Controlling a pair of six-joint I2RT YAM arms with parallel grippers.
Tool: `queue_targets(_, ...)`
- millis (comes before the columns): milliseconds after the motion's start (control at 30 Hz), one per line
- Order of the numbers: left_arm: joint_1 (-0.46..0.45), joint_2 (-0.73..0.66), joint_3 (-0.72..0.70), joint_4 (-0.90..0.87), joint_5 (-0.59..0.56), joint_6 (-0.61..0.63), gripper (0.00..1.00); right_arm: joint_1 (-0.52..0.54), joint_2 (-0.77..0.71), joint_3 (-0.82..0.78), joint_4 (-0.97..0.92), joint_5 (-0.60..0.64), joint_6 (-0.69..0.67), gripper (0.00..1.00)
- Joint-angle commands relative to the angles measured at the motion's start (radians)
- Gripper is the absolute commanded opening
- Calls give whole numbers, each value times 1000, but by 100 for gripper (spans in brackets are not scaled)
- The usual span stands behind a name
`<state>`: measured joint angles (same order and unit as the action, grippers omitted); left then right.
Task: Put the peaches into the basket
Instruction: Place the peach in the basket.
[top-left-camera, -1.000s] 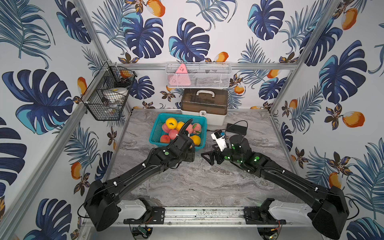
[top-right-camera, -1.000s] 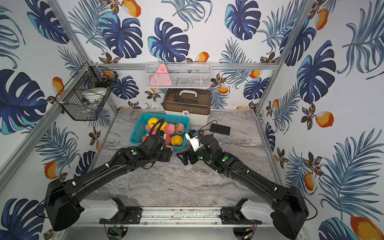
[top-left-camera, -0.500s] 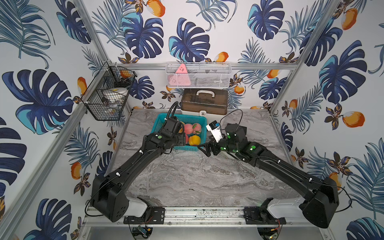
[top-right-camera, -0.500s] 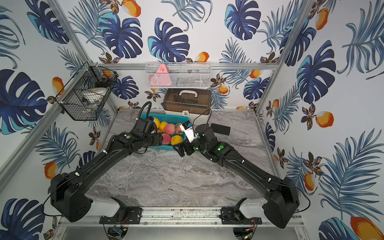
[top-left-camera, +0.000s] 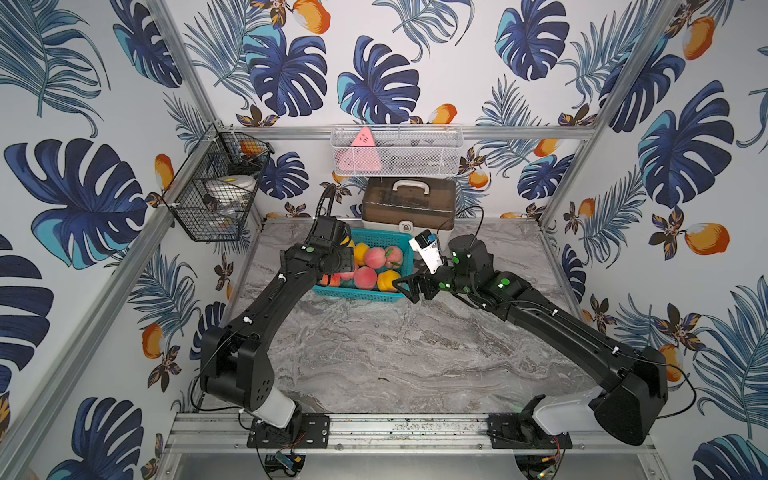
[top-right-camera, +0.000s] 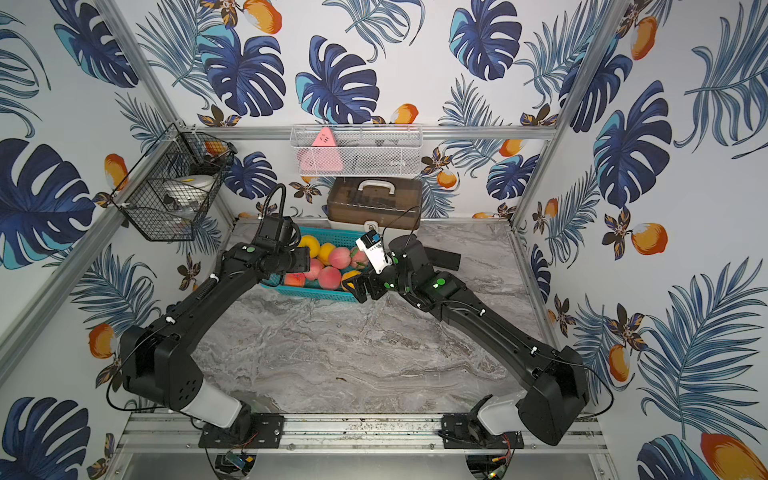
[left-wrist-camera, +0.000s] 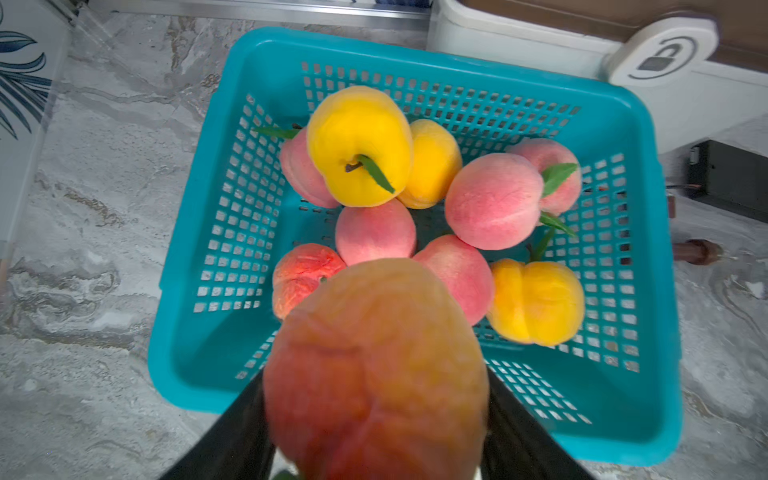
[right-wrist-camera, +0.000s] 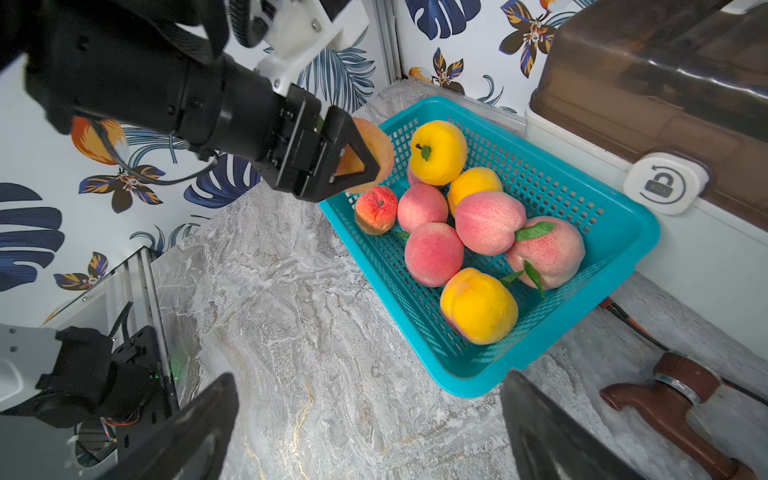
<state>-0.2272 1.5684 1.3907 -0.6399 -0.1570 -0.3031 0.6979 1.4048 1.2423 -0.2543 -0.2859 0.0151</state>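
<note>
Above the teal perforated plastic basket (left-wrist-camera: 195, 361) my left gripper (right-wrist-camera: 361, 162) clamps a round orange-red toy peach (left-wrist-camera: 376, 365), high enough to clear the pile (left-wrist-camera: 374, 232); my right gripper (top-left-camera: 409, 286) hangs open, empty.

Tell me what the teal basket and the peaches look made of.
Teal basket: moulded plastic, smooth and faintly glossy, with an even perforated lattice. Peaches: likely foam or soft plastic toys, matte skin with sprayed-looking blush and green leaves; exact material unclear.

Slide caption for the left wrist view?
Left gripper holds an orange-red peach over the teal basket rim, peaches inside.
</note>
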Motion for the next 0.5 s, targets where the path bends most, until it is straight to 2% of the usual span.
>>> queue_targets(0, 26, 20, 13, 17, 1, 33, 69, -1, 9, 13, -4, -22, 3, 100)
queue_targets(467, 88, 143, 66, 48, -57, 62, 70, -1, 25, 5, 24, -58, 20, 100)
